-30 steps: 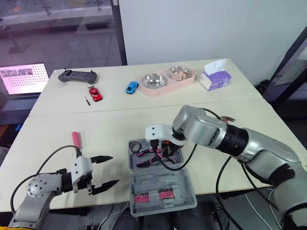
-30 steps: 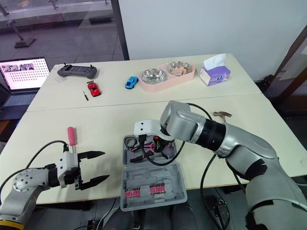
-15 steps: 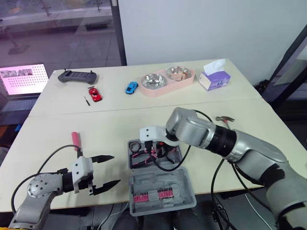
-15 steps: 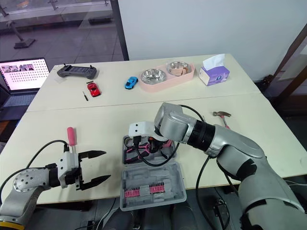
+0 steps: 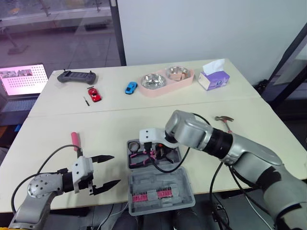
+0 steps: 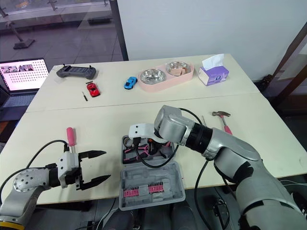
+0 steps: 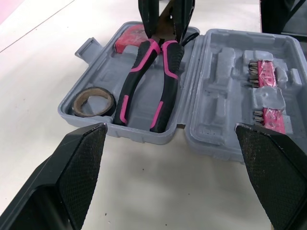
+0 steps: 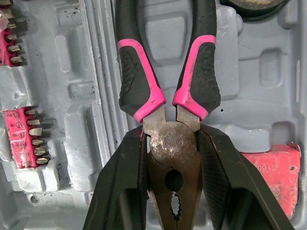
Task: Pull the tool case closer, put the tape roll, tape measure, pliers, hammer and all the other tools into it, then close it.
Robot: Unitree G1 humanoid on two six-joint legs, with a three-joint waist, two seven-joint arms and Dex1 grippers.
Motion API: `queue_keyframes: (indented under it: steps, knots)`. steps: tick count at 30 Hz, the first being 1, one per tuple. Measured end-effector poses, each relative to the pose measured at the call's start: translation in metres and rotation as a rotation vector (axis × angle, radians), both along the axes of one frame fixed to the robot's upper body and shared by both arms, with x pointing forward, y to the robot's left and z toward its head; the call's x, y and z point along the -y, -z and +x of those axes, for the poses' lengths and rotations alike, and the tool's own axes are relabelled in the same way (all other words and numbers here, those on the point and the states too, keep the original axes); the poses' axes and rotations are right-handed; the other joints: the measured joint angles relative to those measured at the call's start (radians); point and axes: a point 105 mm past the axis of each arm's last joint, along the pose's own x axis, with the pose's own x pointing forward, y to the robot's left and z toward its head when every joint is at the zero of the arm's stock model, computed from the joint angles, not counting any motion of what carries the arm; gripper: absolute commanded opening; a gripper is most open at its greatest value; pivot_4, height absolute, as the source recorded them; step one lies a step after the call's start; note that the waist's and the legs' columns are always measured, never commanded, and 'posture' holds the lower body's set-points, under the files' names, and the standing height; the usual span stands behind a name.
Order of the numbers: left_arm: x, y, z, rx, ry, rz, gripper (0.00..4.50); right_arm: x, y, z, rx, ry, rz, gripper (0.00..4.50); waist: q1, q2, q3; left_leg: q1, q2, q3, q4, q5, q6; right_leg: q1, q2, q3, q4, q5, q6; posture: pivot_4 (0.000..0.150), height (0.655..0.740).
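The grey tool case [image 5: 160, 188] lies open at the table's front edge, with red bit rows [image 8: 19, 139] in its near half. My right gripper [image 8: 173, 191] is shut on the metal head of the pink-and-black pliers [image 8: 165, 96], which lie along the far tray. A black tape roll [image 7: 93, 101] and a red tape measure [image 8: 271, 167] sit in that tray. The hammer [image 5: 224, 120] lies on the table to the right of the case. A pink-handled screwdriver [image 5: 75, 140] lies to its left. My left gripper [image 5: 106, 171] hovers open left of the case, holding nothing.
At the back of the table stand a pink double bowl [image 5: 165, 79], a purple tissue box [image 5: 214, 79], a blue toy car [image 5: 131, 87], a red toy car [image 5: 95, 94], a small screwdriver [image 5: 87, 100] and a grey controller [image 5: 76, 76]. A laptop [image 5: 21, 79] sits far left.
My right gripper has shifted the pliers a little to the left and down within the case tray, and the arm no longer covers the hammer. The left gripper has stayed put.
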Motion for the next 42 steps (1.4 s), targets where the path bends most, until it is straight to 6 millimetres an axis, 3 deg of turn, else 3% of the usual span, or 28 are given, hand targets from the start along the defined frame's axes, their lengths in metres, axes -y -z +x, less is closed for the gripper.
queue_keyframes:
  steps: [4, 11, 16, 21, 24, 28, 32, 34, 37, 42]
  knots:
    - [0.0, 0.0, 0.0, 0.0, 0.001, 0.0, 4.5, 0.001, 0.001, 0.001, 0.004, 0.003, -0.003, 0.98, 0.0, 0.0, 0.0, 0.0, 0.0, 0.0, 0.0, 0.0, 0.0, 0.0, 0.0, 0.0, 0.0, 0.0, 0.0, 0.15, 0.74]
    - [0.0, 0.0, 0.0, -0.001, 0.002, 0.0, 4.5, 0.003, 0.005, 0.004, 0.015, 0.019, -0.003, 4.14, 0.002, 0.0, 0.0, 0.0, 0.0, 0.0, 0.0, 0.0, 0.0, 0.0, 0.0, 0.0, 0.0, 0.0, 0.0, 0.15, 0.74]
    - [0.0, 0.0, 0.001, 0.0, 0.003, 0.001, 4.5, -0.002, -0.009, 0.006, 0.024, 0.043, 0.06, 4.14, 0.004, 0.0, 0.0, 0.0, 0.0, 0.0, 0.0, 0.0, 0.0, 0.0, 0.0, 0.0, 0.0, 0.0, 0.0, 0.15, 0.74]
    - [0.0, -0.001, 0.002, 0.004, 0.004, 0.001, 4.5, -0.01, -0.039, 0.002, 0.069, 0.065, 0.21, 4.14, 0.005, 0.0, 0.0, 0.0, 0.0, 0.0, 0.0, 0.0, 0.0, 0.0, 0.0, 0.0, 0.0, 0.0, 0.0, 0.15, 0.74]
    - [0.0, -0.001, 0.002, 0.004, 0.003, 0.001, 4.5, -0.01, -0.04, -0.004, 0.081, 0.104, 0.316, 4.14, 0.008, -0.001, -0.001, 0.0, -0.001, -0.001, 0.001, 0.0, 0.0, 0.001, 0.0, 0.0, 0.0, 0.0, 0.0, 0.15, 0.74]
    - [0.001, -0.005, 0.004, 0.006, -0.005, -0.015, 4.5, -0.006, -0.024, -0.018, 0.126, 0.171, 0.497, 2.9, 0.012, -0.005, -0.003, 0.0, -0.001, -0.003, 0.001, 0.0, 0.0, 0.002, 0.0, 0.0, 0.0, 0.0, 0.0, 0.15, 0.74]
    - [0.005, -0.017, 0.009, 0.031, -0.004, -0.048, 4.5, -0.008, 0.012, -0.038, 0.162, 0.221, 0.648, 0.88, 0.008, -0.005, -0.003, 0.0, -0.001, -0.002, 0.003, 0.0, 0.0, 0.003, 0.0, 0.001, 0.0, 0.0, 0.0, 0.15, 0.74]
    - [0.009, -0.024, 0.01, 0.048, 0.008, -0.065, 4.5, -0.012, 0.016, -0.039, 0.201, 0.236, 0.717, 0.08, 0.003, -0.005, -0.003, 0.0, 0.0, -0.002, 0.004, 0.0, 0.0, 0.003, 0.001, 0.001, 0.001, 0.0, 0.0, 0.15, 0.74]
    - [0.016, -0.032, 0.011, 0.07, 0.015, -0.106, 4.5, -0.015, 0.01, -0.031, 0.279, 0.288, 0.819, 0.08, 0.005, -0.005, -0.003, 0.004, 0.0, -0.003, 0.004, 0.0, 0.0, 0.007, 0.001, 0.001, 0.001, 0.0, 0.0, 0.15, 0.74]
    - [0.019, -0.038, 0.01, 0.095, 0.019, -0.143, 4.5, -0.01, 0.025, -0.023, 0.328, 0.336, 0.826, 0.08, 0.011, -0.005, -0.003, 0.009, -0.001, -0.003, 0.004, 0.0, 0.001, 0.014, 0.001, 0.0, -0.001, 0.0, 0.0, 0.15, 0.74]
